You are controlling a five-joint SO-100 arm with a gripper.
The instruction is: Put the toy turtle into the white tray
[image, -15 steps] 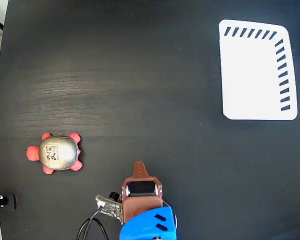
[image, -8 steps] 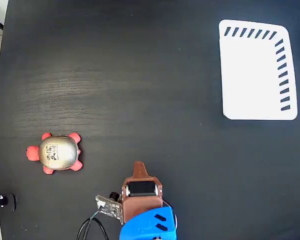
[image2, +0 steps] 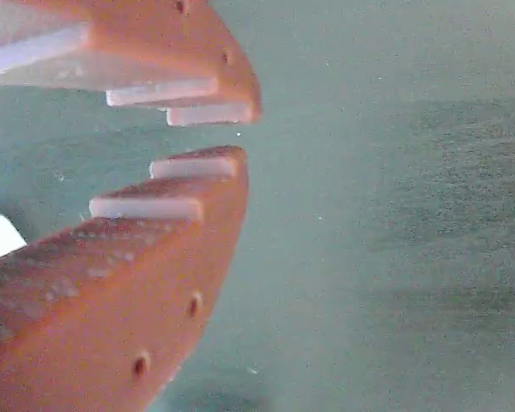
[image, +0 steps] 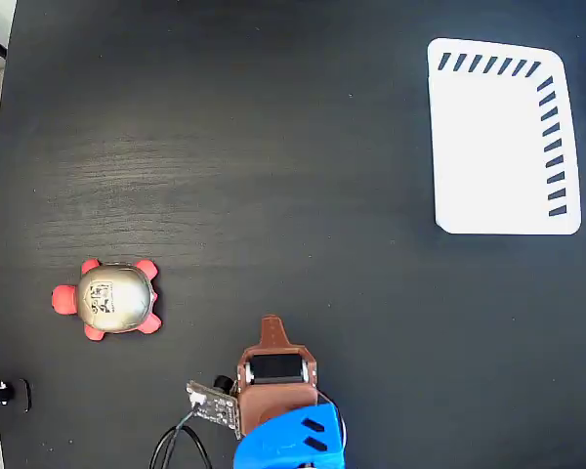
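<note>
The toy turtle (image: 107, 298), with a shiny beige-gold shell and coral-red head and feet, sits on the black table at the lower left of the fixed view, head pointing left. The white tray (image: 498, 147), with dark slanted slots along its top and right edges, lies flat at the upper right with nothing in it. My gripper (image: 272, 325) is at the bottom centre, to the right of the turtle and well apart from it. In the wrist view the orange fingers (image2: 180, 223) stand nearly together with nothing between them, and the turtle can't be made out, but a white corner of the tray shows at the left edge.
The blue arm body (image: 293, 440) and a small board with cables (image: 210, 403) sit at the bottom edge. The table's left edge (image: 2, 195) runs down the picture, with a dark clamp (image: 0, 393) beside it. Bare black tabletop lies between turtle and tray.
</note>
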